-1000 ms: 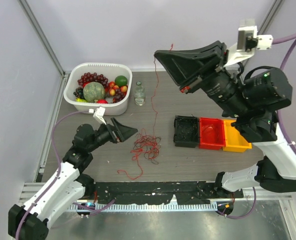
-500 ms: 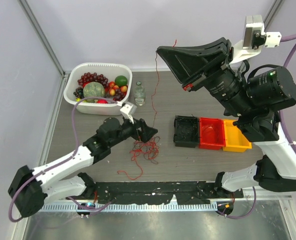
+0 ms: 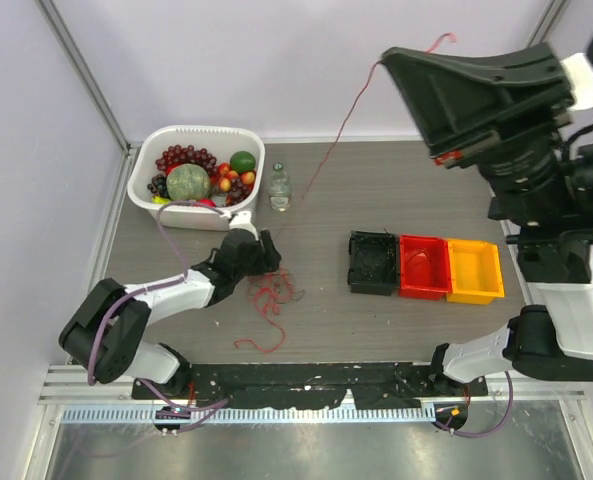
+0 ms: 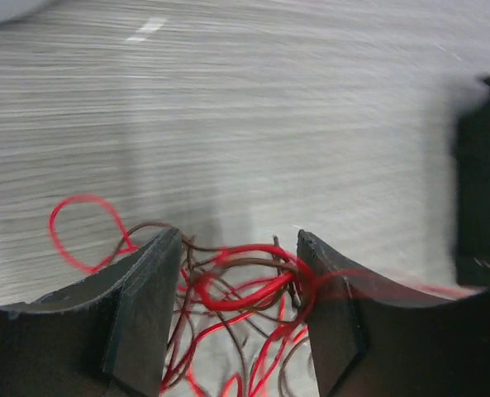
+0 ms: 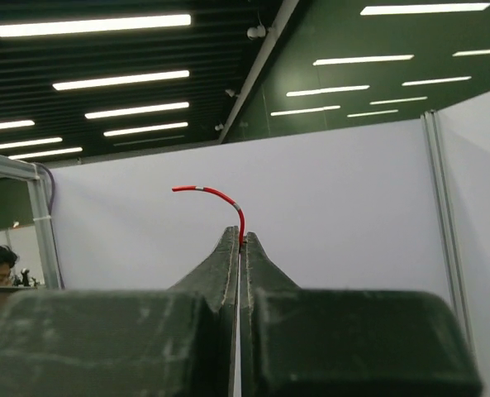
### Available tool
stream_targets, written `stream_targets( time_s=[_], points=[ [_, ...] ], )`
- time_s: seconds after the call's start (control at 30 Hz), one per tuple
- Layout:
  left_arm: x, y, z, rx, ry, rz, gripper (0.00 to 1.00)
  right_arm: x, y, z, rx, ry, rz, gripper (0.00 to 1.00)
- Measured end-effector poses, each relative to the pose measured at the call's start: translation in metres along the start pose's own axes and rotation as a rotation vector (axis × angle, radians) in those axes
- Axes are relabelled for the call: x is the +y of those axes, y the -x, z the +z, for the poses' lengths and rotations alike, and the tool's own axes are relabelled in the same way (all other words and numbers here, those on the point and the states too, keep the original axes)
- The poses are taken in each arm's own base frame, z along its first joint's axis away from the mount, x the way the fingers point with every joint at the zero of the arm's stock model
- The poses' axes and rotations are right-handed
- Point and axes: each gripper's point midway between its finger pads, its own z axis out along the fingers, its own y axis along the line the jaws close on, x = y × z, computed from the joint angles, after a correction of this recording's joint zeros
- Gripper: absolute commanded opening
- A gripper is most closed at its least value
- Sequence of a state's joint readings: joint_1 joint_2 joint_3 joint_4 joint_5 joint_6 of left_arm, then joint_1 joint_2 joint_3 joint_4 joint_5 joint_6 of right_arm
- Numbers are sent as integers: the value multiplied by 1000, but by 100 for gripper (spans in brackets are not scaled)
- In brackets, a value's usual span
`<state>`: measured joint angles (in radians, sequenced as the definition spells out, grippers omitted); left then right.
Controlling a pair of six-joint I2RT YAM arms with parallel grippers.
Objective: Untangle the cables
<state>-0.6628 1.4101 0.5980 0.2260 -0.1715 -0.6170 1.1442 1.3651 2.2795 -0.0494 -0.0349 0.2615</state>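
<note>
The cables (image 3: pixel 273 297) lie as a small clump of thin red and dark brown wires on the table left of centre. My left gripper (image 3: pixel 264 256) is low at the clump's far edge. In the left wrist view my left gripper (image 4: pixel 236 248) is open, its fingers (image 4: pixel 145 306) either side of the tangled loops (image 4: pixel 249 289). My right gripper (image 3: pixel 386 57) is raised high at the upper right, shut on one red wire (image 3: pixel 336 130) that runs taut down to the clump. In the right wrist view my right gripper (image 5: pixel 241 241) pinches the wire's curled end (image 5: pixel 216 193).
A white basket (image 3: pixel 142 186) of fruit stands at the back left, with a small clear bottle (image 3: pixel 279 188) beside it. Black (image 3: pixel 373 262), red (image 3: pixel 424 266) and yellow (image 3: pixel 473 270) bins sit in a row at the right. A black rail (image 3: pixel 306 378) runs along the near edge.
My right gripper has moved up and to the right, drawing the red wire out slanted and taut. My left gripper reached out and came down on the clump, which has shifted slightly left.
</note>
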Motion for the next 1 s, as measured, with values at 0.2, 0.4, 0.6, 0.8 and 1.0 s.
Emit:
stream_targets(
  time_s=[0.2,0.4,0.6,0.8,1.0],
  points=[
    [70,-7,-12,11,177,-193,62,28,80,-29,-177,72,-10,1],
    [71,20,-57,-110,183,-276,66,48,161,-83,-365,96,-48,1],
    [65,48,-101,-229,144,-307,82,24,137,-88,-332,-5,-83,1],
    [54,75,-149,-333,73,-309,95,-55,-34,-73,76,-245,-168,1],
    [37,91,-182,-361,-6,-293,100,-115,-156,-122,433,-434,-276,0]
  ],
)
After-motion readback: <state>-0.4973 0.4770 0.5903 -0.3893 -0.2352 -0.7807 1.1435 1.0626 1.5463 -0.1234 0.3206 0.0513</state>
